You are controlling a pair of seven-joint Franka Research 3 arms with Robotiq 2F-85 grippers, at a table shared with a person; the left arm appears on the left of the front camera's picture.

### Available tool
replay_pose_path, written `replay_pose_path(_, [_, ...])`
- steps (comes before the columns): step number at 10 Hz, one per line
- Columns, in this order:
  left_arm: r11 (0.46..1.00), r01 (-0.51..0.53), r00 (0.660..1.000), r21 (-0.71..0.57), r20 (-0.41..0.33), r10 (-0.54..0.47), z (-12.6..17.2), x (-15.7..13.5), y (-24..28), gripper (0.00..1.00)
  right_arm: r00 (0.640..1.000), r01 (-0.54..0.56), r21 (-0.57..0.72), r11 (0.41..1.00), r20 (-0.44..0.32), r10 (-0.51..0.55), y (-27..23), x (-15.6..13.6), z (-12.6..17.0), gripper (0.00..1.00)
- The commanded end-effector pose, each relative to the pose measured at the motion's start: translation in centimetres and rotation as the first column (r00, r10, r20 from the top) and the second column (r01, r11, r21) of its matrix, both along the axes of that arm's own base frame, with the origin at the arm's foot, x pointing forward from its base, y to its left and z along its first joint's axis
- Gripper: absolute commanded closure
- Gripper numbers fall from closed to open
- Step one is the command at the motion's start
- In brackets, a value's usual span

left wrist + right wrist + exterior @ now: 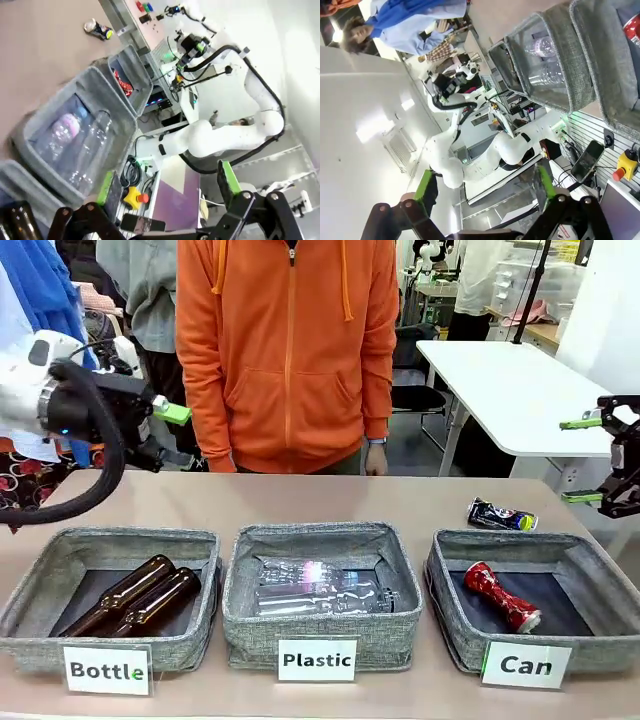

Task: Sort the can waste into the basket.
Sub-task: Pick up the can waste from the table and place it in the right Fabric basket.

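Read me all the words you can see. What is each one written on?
"Bottle": left label, on the left basket.
"Plastic": middle label, on the middle basket.
"Can": right label, on the right basket.
Print on the dark can behind the right basket: too small to read.
Red can in the right basket: no words I can read.

The desk (300, 502) is pale brown. The Can basket (455, 635) is grey woven fabric with a dark lining and a white label lettered in black. The red can (500, 597) has a silver top, and the other can (501, 515) is dark blue-black with green-white print. The left tool (167, 180) and the right tool (582, 460) are black with green pads.
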State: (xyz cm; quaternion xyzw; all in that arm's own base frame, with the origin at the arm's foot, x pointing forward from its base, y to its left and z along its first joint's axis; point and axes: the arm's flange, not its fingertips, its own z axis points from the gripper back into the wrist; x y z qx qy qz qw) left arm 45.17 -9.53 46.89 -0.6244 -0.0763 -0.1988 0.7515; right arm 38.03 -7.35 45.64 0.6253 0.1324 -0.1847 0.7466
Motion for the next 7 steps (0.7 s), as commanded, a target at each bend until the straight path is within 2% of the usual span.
replay_pose_path(1, [0.999, -0.004, 1.000, -0.034, -0.029, 0.003, -0.2, 0.3, 1.2, 0.00, 1.000, 0.004, -0.013, 1.000, 0.008, -0.004, 0.0, -0.3, -0.1, 0.00])
replay_pose_path(2, [0.999, -0.036, 0.999, -0.015, -0.023, 0.036, -0.6, -1.3, 2.5, 0.00, 1.000, 0.004, -0.013, 1.000, 0.008, -0.004, 0.0, -0.3, -0.1, 0.00])
replay_pose_path(3, [0.999, 0.025, 0.999, 0.033, -0.022, -0.024, -0.9, -1.4, 4.3, 0.00, 1.000, 0.004, -0.013, 1.000, 0.008, -0.004, 0.0, -0.3, -0.1, 0.00])
replay_pose_path(4, [0.991, 0.130, 0.991, 0.031, -0.006, -0.130, -1.6, -1.3, 7.1, 0.00, 1.000, 0.004, -0.013, 1.000, 0.008, -0.004, 0.0, -0.3, -0.1, 0.00])
replay_pose_path(6, [0.995, 0.098, 0.995, -0.022, -0.001, -0.098, -4.3, -4.3, 13.5, 0.00, 1.000, 0.004, -0.013, 1.000, 0.008, -0.004, 0.0, -0.3, -0.1, 0.00])
replay_pose_path(7, [0.996, 0.081, 0.997, -0.047, -0.008, -0.082, -4.9, -4.5, 15.0, 0.00, 1.000, 0.004, -0.013, 1.000, 0.008, -0.004, 0.0, -0.3, -0.1, 0.00])
